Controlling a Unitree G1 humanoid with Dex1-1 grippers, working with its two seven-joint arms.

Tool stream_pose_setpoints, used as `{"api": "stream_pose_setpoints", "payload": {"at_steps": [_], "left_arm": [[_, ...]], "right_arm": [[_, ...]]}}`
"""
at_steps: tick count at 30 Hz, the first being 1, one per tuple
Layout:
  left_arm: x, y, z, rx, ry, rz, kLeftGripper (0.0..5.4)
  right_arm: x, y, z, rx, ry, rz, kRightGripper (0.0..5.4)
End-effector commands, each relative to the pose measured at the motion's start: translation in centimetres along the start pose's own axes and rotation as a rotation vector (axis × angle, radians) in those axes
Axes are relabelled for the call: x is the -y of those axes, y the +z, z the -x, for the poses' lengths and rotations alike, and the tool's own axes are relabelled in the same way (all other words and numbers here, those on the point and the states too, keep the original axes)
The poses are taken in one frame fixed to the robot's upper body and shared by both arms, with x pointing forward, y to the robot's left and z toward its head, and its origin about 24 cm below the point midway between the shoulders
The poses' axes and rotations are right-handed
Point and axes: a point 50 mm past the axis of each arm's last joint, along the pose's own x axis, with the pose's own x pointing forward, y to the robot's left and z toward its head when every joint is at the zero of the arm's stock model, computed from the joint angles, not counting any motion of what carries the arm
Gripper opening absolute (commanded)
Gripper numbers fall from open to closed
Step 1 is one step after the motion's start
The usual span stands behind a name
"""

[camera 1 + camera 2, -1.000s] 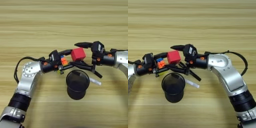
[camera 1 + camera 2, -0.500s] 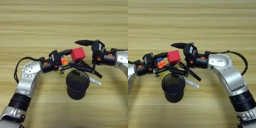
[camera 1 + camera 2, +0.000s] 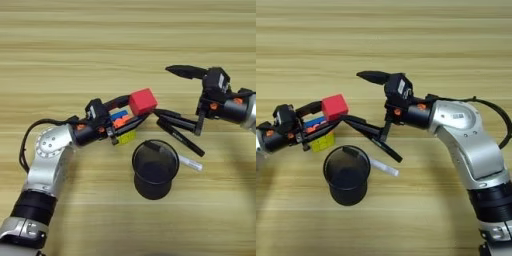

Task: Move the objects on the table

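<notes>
Light-wood planking fills both views, and we take the black mesh cup [image 3: 155, 169] near the front of the table [image 3: 75, 45] as our landmark.

Our left gripper [image 3: 131, 111] sits just up and left of the cup, its two fingers closed on the red cube above the multicoloured puzzle cube [image 3: 122, 127]: one finger runs behind it and the other along its front. They grip it. The red cube [image 3: 143, 101] rests at that gripper's tips, behind the cup, and is held in the air between them.

Our right gripper [image 3: 382, 102] hangs up and right of the cup with its fingers wide apart, one pointing away across the table, the other angled down toward the black marker [image 3: 375, 137]. It holds nothing. The marker lies slanted just behind and right of the cup, and the white-silver pen [image 3: 190, 163] pokes out beside the cup's right wall.

By our judgement the job is midway at most: all four pieces cluster round the cup, none clearly set apart.
</notes>
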Motion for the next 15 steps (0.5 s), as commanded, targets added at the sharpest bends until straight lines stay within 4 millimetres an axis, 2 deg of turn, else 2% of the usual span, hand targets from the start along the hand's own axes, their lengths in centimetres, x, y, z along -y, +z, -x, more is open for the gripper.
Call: {"api": "stream_pose_setpoints", "payload": {"at_steps": [1, 6, 15], "left_arm": [[-0.7, -0.4, 1.6, -0.022, 0.089, 0.003, 2.16], [-1.5, -0.9, 3.0, -0.04, 0.205, 0.007, 2.16], [-2.4, -1.6, 4.8, -0.078, 0.31, 0.016, 2.16]], "right_arm": [[0.6, -0.4, 0.7, 0.002, -0.059, -0.018, 5.4], [1.2, -1.0, 1.3, -0.006, -0.123, -0.038, 5.4], [2.2, -1.8, 2.3, -0.016, -0.216, -0.065, 5.4]]}}
